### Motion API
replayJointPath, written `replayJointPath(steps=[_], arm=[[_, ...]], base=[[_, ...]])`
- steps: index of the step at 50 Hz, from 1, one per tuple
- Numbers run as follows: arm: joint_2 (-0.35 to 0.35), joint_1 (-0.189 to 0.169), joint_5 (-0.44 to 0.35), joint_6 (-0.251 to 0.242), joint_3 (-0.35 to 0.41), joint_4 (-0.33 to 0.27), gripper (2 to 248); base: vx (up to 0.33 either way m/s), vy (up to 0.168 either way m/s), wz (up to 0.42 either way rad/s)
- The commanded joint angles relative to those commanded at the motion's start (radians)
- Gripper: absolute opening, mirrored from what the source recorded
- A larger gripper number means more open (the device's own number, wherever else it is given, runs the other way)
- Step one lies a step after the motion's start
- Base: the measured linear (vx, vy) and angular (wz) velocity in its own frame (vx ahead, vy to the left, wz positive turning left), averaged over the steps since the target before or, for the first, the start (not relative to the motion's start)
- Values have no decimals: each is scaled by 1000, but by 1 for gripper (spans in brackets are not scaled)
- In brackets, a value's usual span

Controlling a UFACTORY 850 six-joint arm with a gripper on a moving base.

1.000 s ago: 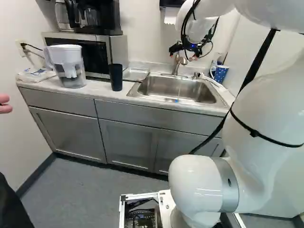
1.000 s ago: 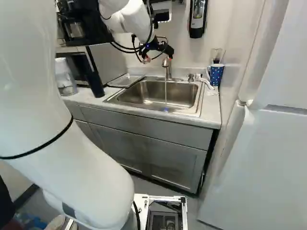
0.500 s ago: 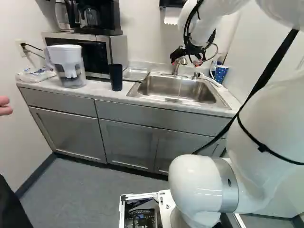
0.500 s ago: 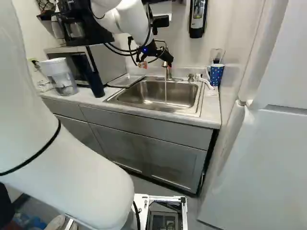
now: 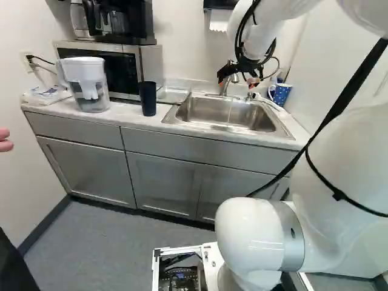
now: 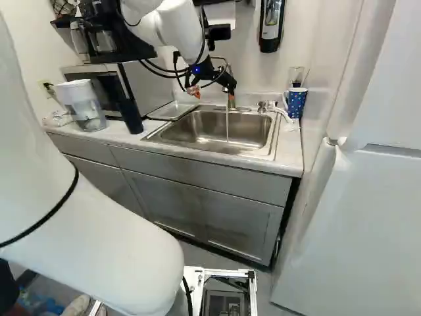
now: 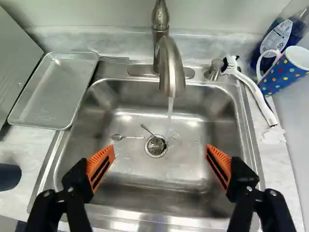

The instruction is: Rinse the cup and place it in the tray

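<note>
1. While water runs from the brushed-metal tap (image 7: 172,72) into the stainless-steel sink (image 7: 186,133), the orange-padded black fingers (image 7: 100,169) stand spread wide above the basin with nothing between them; the step in hand seems to be going for the cup.

2. Which cup is meant I can't be sure; the blue mug with coloured dots (image 7: 285,72) stands at the far right of the pale tabletop (image 6: 286,148), handle toward the sink; a tall dark tumbler (image 5: 148,98) stands left of the sink, just beside the shallow silver metal tray (image 7: 55,89).

3. If it's the mug, come in above the white-handled brush (image 7: 256,99) and close on the body, clear of the handle; lift straight up before swinging over, then tilt the mouth under the stream, turn, drain and set it down slowly in the tray; a wet, smooth wall could slip, and the wall and bottle leave little room.

4. At the far right, a clear bottle of blue liquid (image 7: 295,30) wears a pale label (image 7: 276,38); its print is too small for me to vouch for.
</note>
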State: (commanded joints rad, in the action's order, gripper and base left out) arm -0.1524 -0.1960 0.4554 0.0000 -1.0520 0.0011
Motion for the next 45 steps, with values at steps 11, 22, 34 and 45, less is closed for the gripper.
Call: replayJointPath(steps=[11, 22, 34, 45], arm=[[0, 0, 0, 0, 0, 0, 247], [-1, 4, 0, 0, 1, 0, 247], [-5, 18, -18, 0, 5, 0, 247], [-11, 37, -60, 0, 10, 0, 247]], base=[[0, 0, 0], [0, 0, 0], [0, 0, 0], [0, 0, 0]])
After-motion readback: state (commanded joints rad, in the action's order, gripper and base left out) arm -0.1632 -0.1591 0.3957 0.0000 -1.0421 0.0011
